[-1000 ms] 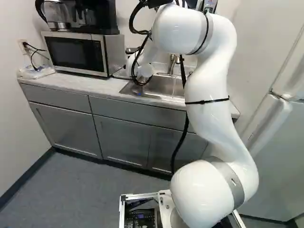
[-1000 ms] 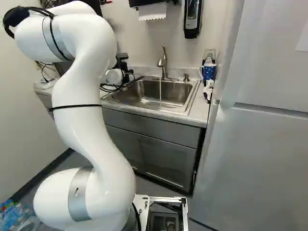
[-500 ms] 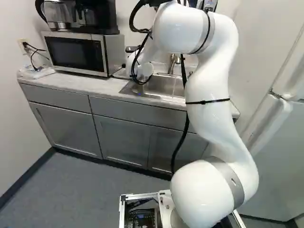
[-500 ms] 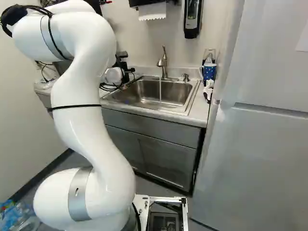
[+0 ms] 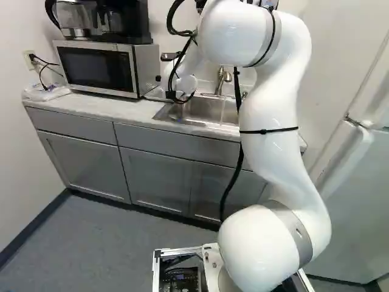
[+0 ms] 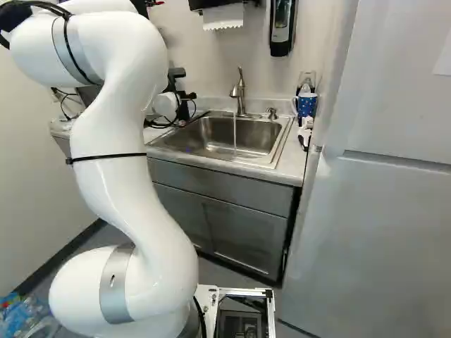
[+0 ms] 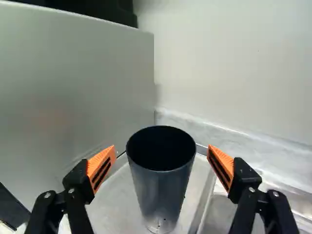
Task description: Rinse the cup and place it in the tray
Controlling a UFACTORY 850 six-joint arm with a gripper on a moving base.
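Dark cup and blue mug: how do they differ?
The dark cup is plain; the blue mug is spotted. The dark cup shows no handle; the blue mug has one. The dark cup stands between the gripper's open fingers; the blue mug, beside the sink. Both stand upright.

Dark tapered cup [image 7: 161,190], upright, mouth open, on pale tray [image 7: 114,195]

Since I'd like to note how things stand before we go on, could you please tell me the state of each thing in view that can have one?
Dark grey cylindrical cup, upright, ungripped; contents too dark to tell.
Black gripper, jaws open.
Silver metal tap, running into the steel sink.
Silver-and-black microwave, door shut.
Grey cabinet doors, shut.
Blue white-dotted mug, upright.
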